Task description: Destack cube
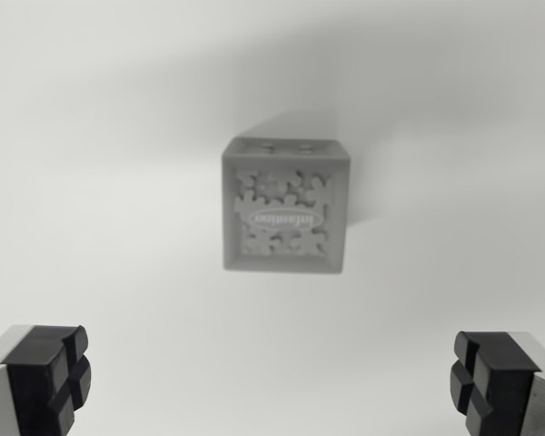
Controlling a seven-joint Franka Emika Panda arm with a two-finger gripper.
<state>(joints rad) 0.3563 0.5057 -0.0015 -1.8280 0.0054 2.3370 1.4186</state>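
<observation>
Cube: grey, puzzle-relief face, blurred; sits ahead of the gripper, centred between its fingers but well apart from them. Fingers spread wide, holding nothing. Progress: grasp not yet made; whether a second cube lies beneath cannot be told.

cube: grey, bumpy puzzle-piece pattern with an oval label on the front | fingers: black pads, light grey sides | table: plain pale grey-white
</observation>
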